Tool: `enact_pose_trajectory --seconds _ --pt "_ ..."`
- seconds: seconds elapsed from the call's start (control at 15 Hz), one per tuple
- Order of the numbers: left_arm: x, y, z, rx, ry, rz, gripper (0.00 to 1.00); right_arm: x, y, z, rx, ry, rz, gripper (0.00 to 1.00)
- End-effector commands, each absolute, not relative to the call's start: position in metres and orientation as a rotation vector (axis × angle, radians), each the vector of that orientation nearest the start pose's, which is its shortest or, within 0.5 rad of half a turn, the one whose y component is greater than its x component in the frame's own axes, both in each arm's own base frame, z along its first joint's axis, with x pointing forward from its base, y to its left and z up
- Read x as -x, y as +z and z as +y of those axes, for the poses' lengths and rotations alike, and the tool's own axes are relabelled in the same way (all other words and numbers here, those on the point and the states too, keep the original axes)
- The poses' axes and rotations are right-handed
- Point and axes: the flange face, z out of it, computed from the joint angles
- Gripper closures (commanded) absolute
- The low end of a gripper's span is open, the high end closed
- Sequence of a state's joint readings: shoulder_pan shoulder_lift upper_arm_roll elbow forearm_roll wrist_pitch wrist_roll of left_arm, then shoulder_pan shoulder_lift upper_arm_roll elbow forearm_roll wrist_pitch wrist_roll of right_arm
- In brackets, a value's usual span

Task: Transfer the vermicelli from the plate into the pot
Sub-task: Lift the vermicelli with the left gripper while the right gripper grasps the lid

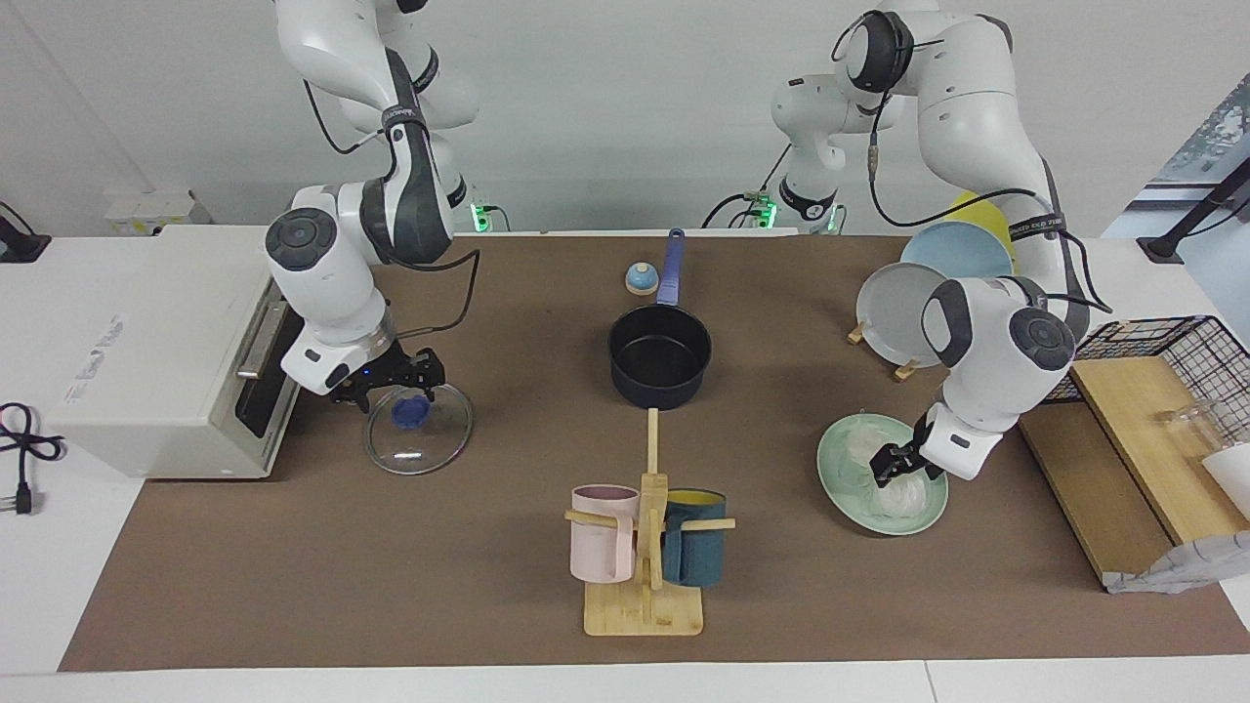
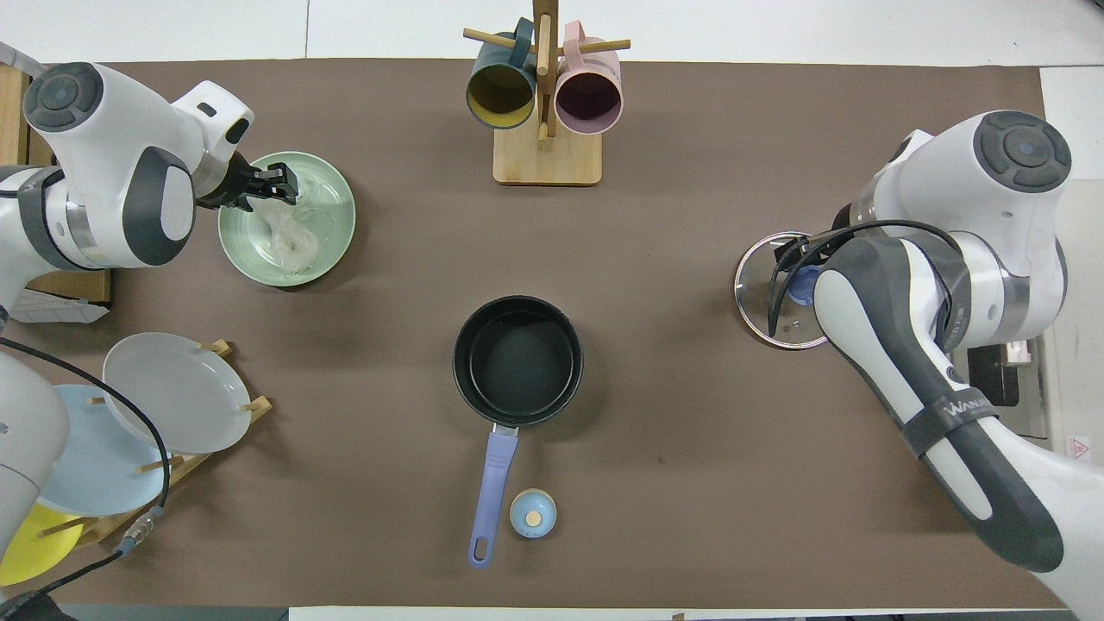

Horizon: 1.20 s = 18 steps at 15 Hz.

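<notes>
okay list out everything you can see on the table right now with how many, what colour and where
vermicelli: two nests, whitish, on the mint plate
plate: one, mint green, left arm's end of the table
pot: one, navy with a purple-blue handle, mid-table, empty
glass lid: one, clear with a blue knob, flat on the mat toward the right arm's end
mugs: two, pink and teal, on a wooden mug stand farther from the robots than the pot
small blue knob: one, beside the pot handle
plate rack: grey, light-blue and yellow plates
toaster oven: one, white, right arm's end
wire basket: one, black, on a wooden board
left gripper: down on the vermicelli
right gripper: open, over the lid knob
</notes>
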<state>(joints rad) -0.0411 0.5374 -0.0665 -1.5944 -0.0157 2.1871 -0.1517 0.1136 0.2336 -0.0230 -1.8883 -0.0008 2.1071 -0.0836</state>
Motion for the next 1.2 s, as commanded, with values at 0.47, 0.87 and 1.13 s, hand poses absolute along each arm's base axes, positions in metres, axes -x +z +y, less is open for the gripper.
enact_pose_trajectory --seconds 0.47,0.87,1.13 --pt "-0.684 0.431 -0.088 3.209 0.055 -0.086 1.00 -0.589 0.327 0.052 3.108 0.043 -0.394 0.00" --pt "-0.597 0.579 -0.148 3.297 0.132 -0.217 1.00 -0.580 0.319 0.050 3.094 0.071 -0.476 0.05" --pt "-0.533 0.600 -0.249 3.283 0.254 -0.272 1.00 -0.581 0.318 0.044 3.090 0.073 -0.495 0.14"
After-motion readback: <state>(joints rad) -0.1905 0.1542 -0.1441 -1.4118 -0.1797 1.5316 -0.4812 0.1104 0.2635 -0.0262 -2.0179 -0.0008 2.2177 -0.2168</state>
